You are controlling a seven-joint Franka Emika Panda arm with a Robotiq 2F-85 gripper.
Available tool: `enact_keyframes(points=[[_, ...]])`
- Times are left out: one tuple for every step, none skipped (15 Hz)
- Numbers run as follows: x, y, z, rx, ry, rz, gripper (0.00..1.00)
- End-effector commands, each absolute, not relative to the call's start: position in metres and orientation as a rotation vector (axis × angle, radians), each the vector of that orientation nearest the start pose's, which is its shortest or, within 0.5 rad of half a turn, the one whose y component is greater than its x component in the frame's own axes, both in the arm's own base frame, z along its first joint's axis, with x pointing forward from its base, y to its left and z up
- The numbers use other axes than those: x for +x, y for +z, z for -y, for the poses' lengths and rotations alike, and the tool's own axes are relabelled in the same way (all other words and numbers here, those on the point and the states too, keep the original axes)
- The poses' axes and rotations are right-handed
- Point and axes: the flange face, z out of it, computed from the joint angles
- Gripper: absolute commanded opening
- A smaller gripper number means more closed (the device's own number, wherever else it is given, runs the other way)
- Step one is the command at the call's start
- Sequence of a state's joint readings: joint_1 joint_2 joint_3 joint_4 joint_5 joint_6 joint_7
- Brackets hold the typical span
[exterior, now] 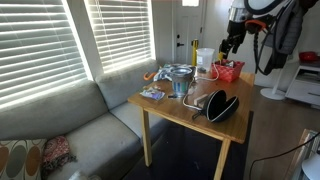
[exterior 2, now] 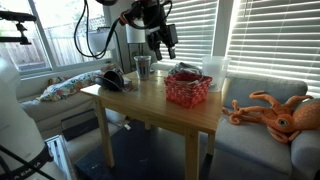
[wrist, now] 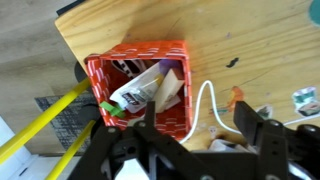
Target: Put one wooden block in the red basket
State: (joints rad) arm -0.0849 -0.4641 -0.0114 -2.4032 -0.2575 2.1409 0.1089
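The red basket [wrist: 135, 52] stands near a table corner and holds a white tube and other packets. It shows in both exterior views [exterior: 236, 74] [exterior 2: 190, 95]. My gripper [wrist: 197, 128] hangs well above the table beside the basket, with its fingers spread wide and nothing clearly between them. It also shows in both exterior views [exterior: 232, 42] [exterior 2: 163, 42]. A small orange piece [wrist: 237, 97] lies on the table by a white cable loop [wrist: 205, 100]. I cannot make out a wooden block with certainty.
On the wooden table [exterior: 175, 108] stand a white jug [exterior: 204, 60] [exterior 2: 213, 68], a clear container [exterior: 181, 78] and a black bowl-like object [exterior: 222, 105] [exterior 2: 113, 82]. A grey sofa [exterior: 70, 120] is beside the table. An orange octopus toy [exterior 2: 275, 112] lies on it.
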Motion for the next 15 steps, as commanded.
enact_keyframes(points=[[0.400,0.539,0.001,-3.280,-0.299,0.014,1.00],[0.396,0.545,-0.011,-3.269,-0.288,0.051,1.00],[0.392,0.549,-0.022,-3.254,-0.280,0.103,1.00],[0.389,0.554,-0.032,-3.238,-0.265,0.146,1.00],[0.386,0.558,-0.041,-3.225,-0.252,0.183,1.00],[0.384,0.559,-0.048,-3.202,-0.229,0.229,1.00],[0.382,0.560,-0.055,-3.190,-0.214,0.280,1.00],[0.381,0.560,-0.060,-3.174,-0.206,0.341,1.00],[0.386,0.554,-0.053,-3.217,-0.235,0.251,1.00],[0.385,0.555,-0.057,-3.208,-0.230,0.287,1.00],[0.385,0.555,-0.059,-3.204,-0.227,0.304,1.00],[0.385,0.555,-0.059,-3.202,-0.226,0.313,1.00],[0.385,0.555,-0.059,-3.201,-0.226,0.318,1.00],[0.385,0.555,-0.059,-3.201,-0.226,0.321,1.00],[0.385,0.555,-0.059,-3.201,-0.226,0.322,1.00]])
